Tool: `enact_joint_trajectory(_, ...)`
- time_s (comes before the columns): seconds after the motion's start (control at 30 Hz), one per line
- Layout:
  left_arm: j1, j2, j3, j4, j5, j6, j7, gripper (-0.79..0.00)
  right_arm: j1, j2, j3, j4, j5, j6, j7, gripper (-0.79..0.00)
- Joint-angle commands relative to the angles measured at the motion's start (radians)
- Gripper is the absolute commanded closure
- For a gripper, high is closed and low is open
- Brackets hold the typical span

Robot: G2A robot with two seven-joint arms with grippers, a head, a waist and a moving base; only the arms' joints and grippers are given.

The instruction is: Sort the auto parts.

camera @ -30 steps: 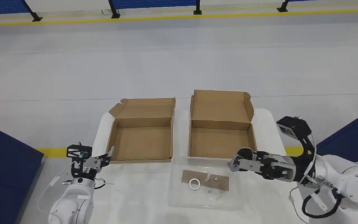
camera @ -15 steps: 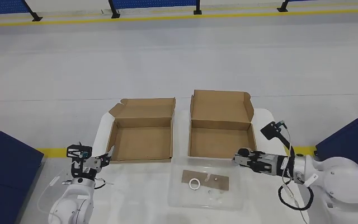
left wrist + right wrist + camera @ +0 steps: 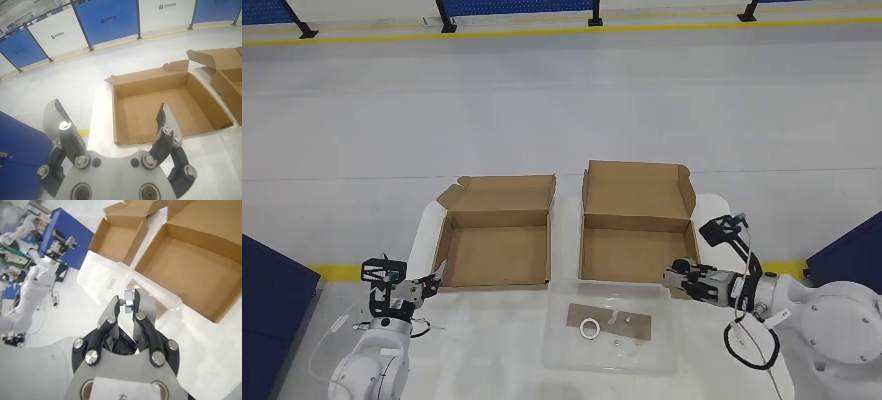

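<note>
1. Holding a small metal part (image 3: 129, 302), the right tool (image 3: 126, 298) is seen at the lower right of the top view, just beside the lower right corner of the right box (image 3: 635, 253). Its fingers (image 3: 142, 303) are closed most of the way onto the part, a flat disc head with a short stem. The stem touches one finger and the head the other.
2. The left tool (image 3: 109, 104) is held wide open with nothing in it, at the lower left of the top view, just outside the lower left corner of the left box (image 3: 497, 255).
3. Both cardboard boxes are set side by side on the white bench (image 3: 472, 335), lids folded back; no parts can be made out inside.
4. A clear tray (image 3: 560, 355) lies below the boxes in the top view, holding a cardboard sheet (image 3: 607, 318), a white ring (image 3: 591, 328) and a few pieces too small to identify.
5. Carrying is judged to be the step in hand: the part is held off the tray and not yet dropped.
6. The coming move is judged to turn on one relation: the right box's open floor lies just up and left of the right tool in the top view, with only the low front wall between. The right arm is by far the nearer; the left tool is well apart.
</note>
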Motion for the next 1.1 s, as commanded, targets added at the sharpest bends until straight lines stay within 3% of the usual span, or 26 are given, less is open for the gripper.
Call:
enact_joint_trajectory(0.0,0.0,0.0,0.0,0.0,0.0,0.0,0.0,-0.785,0.039,0.003,-0.045,0.013,-0.119,0.072,0.003,0.0)
enact_joint_trajectory(0.2,0.0,0.0,0.0,0.0,0.0,0.0,0.0,-0.785,0.151,0.003,-0.207,0.095,-0.391,0.199,0.012,0.0)
enact_joint_trajectory(0.63,0.0,0.0,0.0,0.0,0.0,0.0,0.0,-0.785,0.347,-0.04,-0.509,0.382,-0.573,0.292,-0.026,0.0)
enact_joint_trajectory(1.07,0.0,0.0,0.0,0.0,0.0,0.0,0.0,-0.785,0.369,-0.047,-0.525,0.383,-0.551,0.277,-0.025,0.0)
